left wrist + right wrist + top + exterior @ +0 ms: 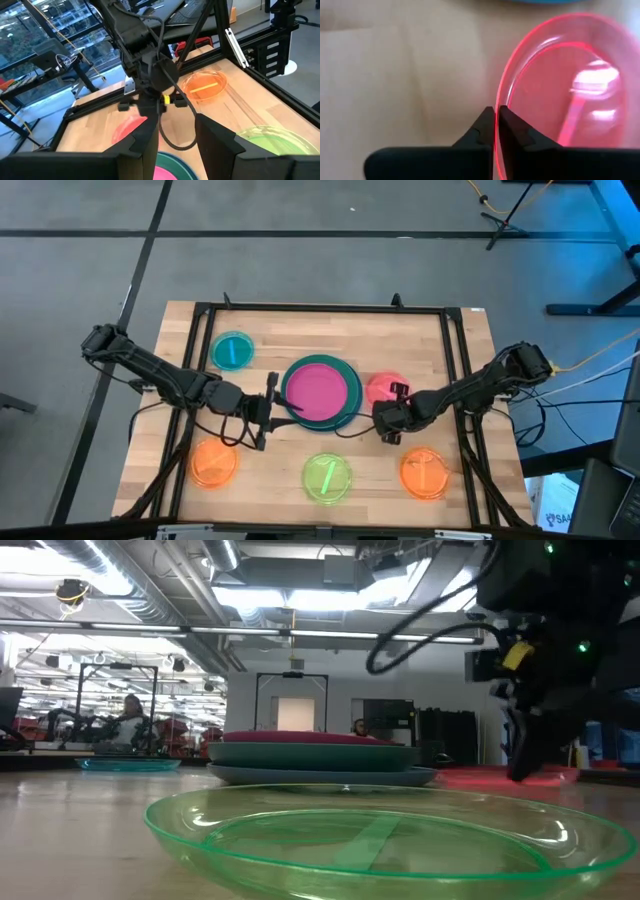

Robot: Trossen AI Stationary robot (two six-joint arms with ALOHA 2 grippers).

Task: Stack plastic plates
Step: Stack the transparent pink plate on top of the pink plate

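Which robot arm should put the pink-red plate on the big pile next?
Probably the right one. The right gripper is already pinched on the rim of the red-pink plate, just beside the stack topped by the magenta plate. The left gripper waits open across the stack, holding nothing.

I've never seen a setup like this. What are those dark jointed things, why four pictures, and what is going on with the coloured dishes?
Those are two robot arms, each ending in a two-finger gripper. One camera looks down from above, one sits at table height, and one rides on each wrist. On the wooden table lie round plastic plates: a magenta plate stacked on large teal and blue ones, plus a small cyan plate, two orange plates and a lime plate. The right gripper pinches the rim of the red-pink plate. The left gripper waits open beside the stack.
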